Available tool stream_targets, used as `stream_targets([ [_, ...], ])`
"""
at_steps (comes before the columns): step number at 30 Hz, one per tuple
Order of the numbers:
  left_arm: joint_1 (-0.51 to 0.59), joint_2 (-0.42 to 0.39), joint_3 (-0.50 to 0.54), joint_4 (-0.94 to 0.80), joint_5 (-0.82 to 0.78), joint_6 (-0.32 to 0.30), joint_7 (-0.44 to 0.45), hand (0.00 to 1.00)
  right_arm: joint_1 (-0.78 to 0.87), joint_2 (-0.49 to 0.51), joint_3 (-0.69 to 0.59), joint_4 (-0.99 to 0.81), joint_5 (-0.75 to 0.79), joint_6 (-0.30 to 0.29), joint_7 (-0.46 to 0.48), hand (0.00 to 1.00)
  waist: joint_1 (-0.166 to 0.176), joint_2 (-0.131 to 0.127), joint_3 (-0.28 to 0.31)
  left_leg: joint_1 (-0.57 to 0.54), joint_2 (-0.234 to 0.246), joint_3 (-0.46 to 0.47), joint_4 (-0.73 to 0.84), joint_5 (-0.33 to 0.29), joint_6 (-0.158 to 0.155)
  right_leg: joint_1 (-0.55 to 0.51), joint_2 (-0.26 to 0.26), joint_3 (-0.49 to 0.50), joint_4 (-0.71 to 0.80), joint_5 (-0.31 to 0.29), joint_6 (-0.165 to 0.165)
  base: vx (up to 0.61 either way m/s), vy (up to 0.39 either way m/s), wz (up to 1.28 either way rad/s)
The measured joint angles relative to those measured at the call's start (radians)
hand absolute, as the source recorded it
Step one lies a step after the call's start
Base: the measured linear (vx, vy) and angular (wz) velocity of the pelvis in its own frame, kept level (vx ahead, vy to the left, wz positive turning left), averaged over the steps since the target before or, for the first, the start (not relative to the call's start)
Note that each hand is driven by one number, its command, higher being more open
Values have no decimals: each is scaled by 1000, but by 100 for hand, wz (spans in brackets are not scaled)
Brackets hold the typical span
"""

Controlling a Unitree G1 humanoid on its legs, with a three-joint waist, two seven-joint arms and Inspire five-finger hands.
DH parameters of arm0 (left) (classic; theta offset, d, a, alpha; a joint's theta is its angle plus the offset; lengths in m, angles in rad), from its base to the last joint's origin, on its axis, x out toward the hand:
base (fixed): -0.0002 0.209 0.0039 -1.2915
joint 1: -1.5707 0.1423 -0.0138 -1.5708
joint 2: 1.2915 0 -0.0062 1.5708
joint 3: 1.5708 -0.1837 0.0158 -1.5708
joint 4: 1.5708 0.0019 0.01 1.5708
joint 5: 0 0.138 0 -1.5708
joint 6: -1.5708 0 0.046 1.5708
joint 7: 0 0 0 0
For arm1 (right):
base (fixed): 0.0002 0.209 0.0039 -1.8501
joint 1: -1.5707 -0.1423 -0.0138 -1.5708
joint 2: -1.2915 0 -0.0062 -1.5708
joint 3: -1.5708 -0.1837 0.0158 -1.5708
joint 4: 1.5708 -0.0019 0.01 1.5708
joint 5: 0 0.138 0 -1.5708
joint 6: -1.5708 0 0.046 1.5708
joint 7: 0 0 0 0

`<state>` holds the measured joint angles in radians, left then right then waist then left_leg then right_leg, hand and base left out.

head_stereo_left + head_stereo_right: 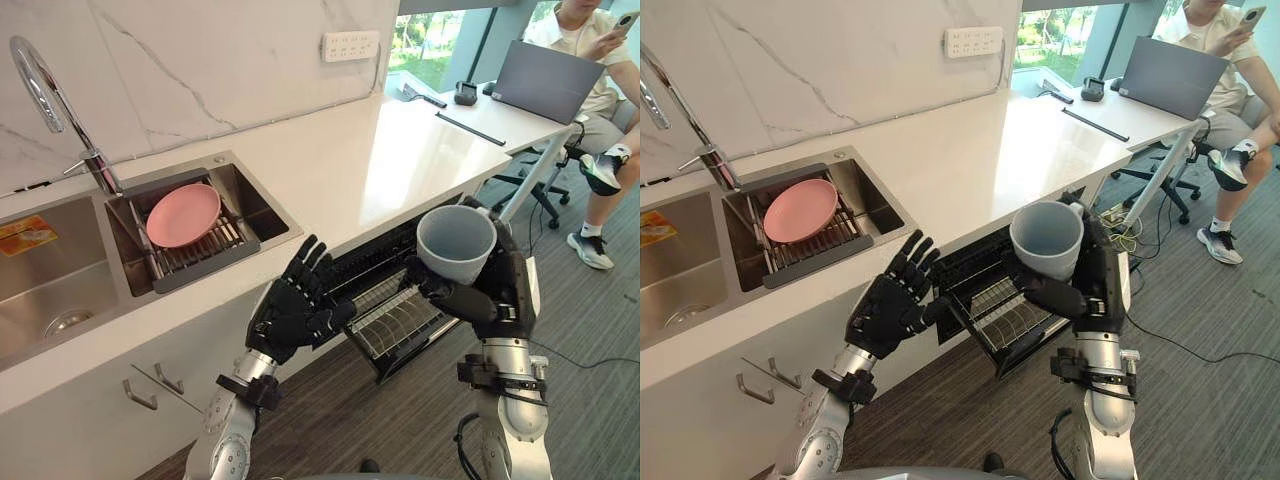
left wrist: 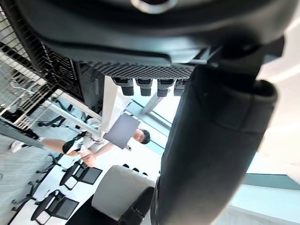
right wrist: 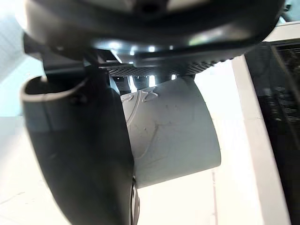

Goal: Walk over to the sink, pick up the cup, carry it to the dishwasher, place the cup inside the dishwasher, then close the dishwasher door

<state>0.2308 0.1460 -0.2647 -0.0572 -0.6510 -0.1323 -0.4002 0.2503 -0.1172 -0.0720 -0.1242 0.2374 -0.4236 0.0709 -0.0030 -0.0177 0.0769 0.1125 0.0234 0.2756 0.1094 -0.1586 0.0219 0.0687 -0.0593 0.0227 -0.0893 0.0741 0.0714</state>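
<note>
Holding the grey cup (image 1: 456,240) up in the air, the right hand (image 1: 484,297) has its fingers and thumb wrapped tight round the cup's side. The cup stands upright with its open mouth on top. It is over the wire rack (image 1: 405,322), which sticks out of the dishwasher (image 1: 365,262) under the counter (image 1: 380,160). The cup does not touch the rack or the counter.

The left hand (image 1: 300,305) is raised just in front of the counter's edge, beside the rack. Its fingers are straight and spread apart, and it holds nothing.

The two eye views look down into the cup's round mouth. The right wrist view sees the cup's side (image 3: 173,131) from very close, with the big dark thumb (image 3: 79,140) pressed on it. There the side looks smooth and dull, with a few thin curved lines. The left wrist view shows the thin metal wires of the rack (image 2: 23,93).

The sink (image 1: 250,205) is shiny metal and square. A round pink plate (image 1: 183,214) leans in a dark drain rack (image 1: 205,258) inside it. A bent silver tap (image 1: 45,90) stands behind it. The counter is white and glossy, and the wall (image 1: 200,60) looks like white stone with grey veins. At the far end a person (image 1: 600,100) sits by a grey laptop (image 1: 545,80).
</note>
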Motion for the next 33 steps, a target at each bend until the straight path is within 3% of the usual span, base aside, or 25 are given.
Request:
stream_targets([
  [7,43,7,-37,152,107,75,15,100,31,-9,-1,56,16,9,49,0,-1,0,-1,-4,4,2,-2,0,0,-5,0,0,-1,0,0,-6,-10,0],
  [13,60,19,-10,309,186,71,97,100,30,-32,-2,150,17,19,66,0,-1,5,-15,-7,4,0,-13,7,1,-13,0,-8,-1,0,0,0,0,1],
  [21,75,36,121,611,313,21,204,100,22,-42,-26,271,17,59,93,0,-8,10,-19,6,0,-27,-49,35,-2,-3,-2,-60,-1,3,-2,-26,-43,9],
  [33,102,29,217,810,378,-58,253,100,-70,-77,-78,389,-46,109,98,0,18,3,7,44,1,-46,-78,64,-8,32,-13,-113,-2,-8,-12,-53,-32,5],
])
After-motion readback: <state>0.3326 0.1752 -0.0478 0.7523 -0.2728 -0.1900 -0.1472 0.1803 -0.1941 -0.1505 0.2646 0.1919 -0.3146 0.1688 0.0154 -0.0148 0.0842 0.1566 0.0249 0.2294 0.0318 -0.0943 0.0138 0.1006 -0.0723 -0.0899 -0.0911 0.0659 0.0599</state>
